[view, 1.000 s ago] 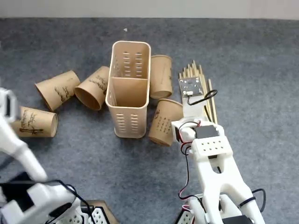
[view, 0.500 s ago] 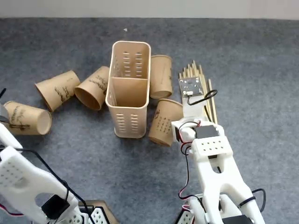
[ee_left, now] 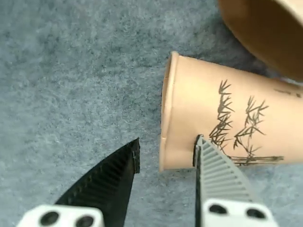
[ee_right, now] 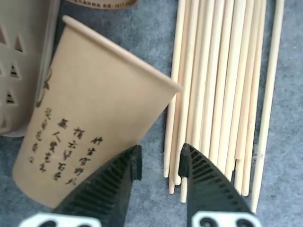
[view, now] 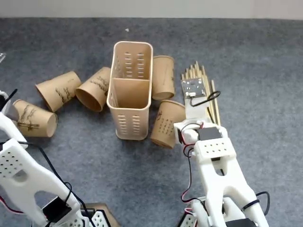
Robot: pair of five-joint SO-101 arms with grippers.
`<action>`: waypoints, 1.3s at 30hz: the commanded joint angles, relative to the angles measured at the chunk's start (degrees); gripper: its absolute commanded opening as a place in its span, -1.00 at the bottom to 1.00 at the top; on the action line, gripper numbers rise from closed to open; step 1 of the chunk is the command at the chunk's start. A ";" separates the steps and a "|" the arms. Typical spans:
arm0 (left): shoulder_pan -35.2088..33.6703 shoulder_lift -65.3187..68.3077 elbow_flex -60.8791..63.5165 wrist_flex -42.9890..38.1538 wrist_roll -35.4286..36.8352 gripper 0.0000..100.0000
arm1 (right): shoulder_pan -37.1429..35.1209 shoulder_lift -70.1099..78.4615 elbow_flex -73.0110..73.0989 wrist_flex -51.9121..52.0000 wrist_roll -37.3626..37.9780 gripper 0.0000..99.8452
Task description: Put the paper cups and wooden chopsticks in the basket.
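Grey carpeted table (view: 265, 56) with a beige slotted basket (view: 130, 90), split by a divider into two compartments, standing mid-scene. Five paper cups lie on their sides: two (view: 59, 90) (view: 96, 88) on one side of the basket, one (view: 163, 77) against its other side, one (view: 166, 123) just beside its near corner, and one (view: 34, 118) well apart, close to the high view's left edge. The cups carry dark printing, bamboo sprigs on some and columns of small characters on others. The left gripper (ee_left: 166, 146) is spread wide at the rim of the outlying cup (ee_left: 222, 118), light finger over the cup wall, black finger over carpet, gripping nothing. The right gripper (ee_right: 160, 151) shows a narrow gap and holds nothing, over the carpet strip between the character-printed cup (ee_right: 94, 113) and the wooden chopsticks (ee_right: 222, 85), which lie as a parallel bundle. Open carpet lies in front of the basket and beyond the chopsticks (view: 215, 111).
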 commanded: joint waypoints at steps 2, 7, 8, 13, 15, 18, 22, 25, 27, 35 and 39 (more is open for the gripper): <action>1.19 1.71 0.13 2.55 -7.74 -0.60 | 0.92 -0.04 -0.22 -0.84 0.53 -0.71; 1.19 3.74 0.04 2.73 -14.77 -0.82 | 0.92 -0.04 -0.22 -0.84 0.53 -0.71; 1.19 4.26 0.04 2.73 -15.91 -0.85 | 0.92 -0.04 -0.22 -0.84 0.53 -0.71; 1.19 4.79 -0.22 2.81 -16.53 -0.97 | 0.92 -0.04 -0.22 -0.84 0.53 -0.71; 1.27 4.44 -0.31 2.81 -16.53 -1.00 | 0.92 -0.04 -0.22 -0.92 0.53 -0.71; 1.71 1.27 -0.22 2.81 -16.35 -0.99 | 0.92 -0.04 -0.22 -0.92 0.53 -0.71; 1.80 -6.11 -0.04 2.90 -15.12 -0.99 | 0.92 -0.04 -0.22 -0.92 0.53 -0.71; 1.36 -13.58 -0.22 2.90 -11.08 -0.99 | 0.92 -0.04 -0.22 -0.92 0.53 -0.71; -0.13 -17.98 -0.22 2.37 -5.89 -0.98 | 0.92 -0.04 -0.22 -0.92 0.53 -0.71; -5.67 -19.21 0.04 1.23 4.22 -0.62 | 0.92 -0.04 -0.22 -0.92 0.53 -0.71; -5.32 -11.47 -0.22 2.11 4.48 -0.61 | 0.92 -0.04 -0.22 -0.92 0.53 -0.71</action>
